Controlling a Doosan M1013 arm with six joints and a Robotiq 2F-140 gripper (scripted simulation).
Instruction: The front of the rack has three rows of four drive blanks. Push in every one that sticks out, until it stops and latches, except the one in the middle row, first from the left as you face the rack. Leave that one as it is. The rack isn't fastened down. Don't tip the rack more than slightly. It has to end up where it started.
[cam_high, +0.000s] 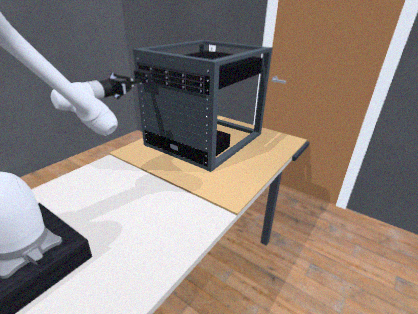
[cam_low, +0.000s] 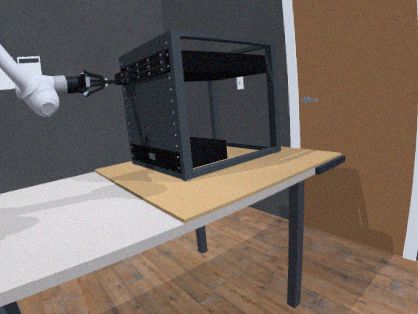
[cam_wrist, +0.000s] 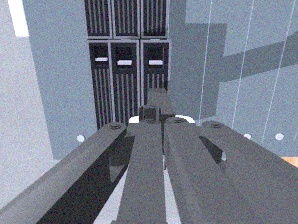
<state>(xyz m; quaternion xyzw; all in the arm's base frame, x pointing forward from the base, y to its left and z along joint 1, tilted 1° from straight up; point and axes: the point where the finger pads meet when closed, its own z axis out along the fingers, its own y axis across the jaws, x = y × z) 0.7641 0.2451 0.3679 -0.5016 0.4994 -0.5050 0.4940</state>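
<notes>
Clenched on nothing, the gripper (cam_high: 134, 80) is held level at the left end of the rack's upper front, with its fingertips pressed together and set against the drive blanks (cam_high: 175, 80). From the wrist view, the closed fingers are seen pointing at a ribbed blank face, with three blanks bearing pale labels just beyond the tips; which row is touched cannot be told. The white arm (cam_high: 75, 95) is stretched from its black base (cam_high: 75, 250) at the near left across the white table (cam_high: 150, 225).

Further back, the dark rack (cam_high: 212, 120) is seen standing upright on a tan board (cam_high: 240, 185) laid over the far end of the table. The blanks are seated in a band along the top of the front, and a black box (cam_low: 207, 150) is visible inside at the bottom. Behind the rack, a brown door (cam_high: 325, 75) with a handle (cam_high: 279, 80) is set in the grey wall.
</notes>
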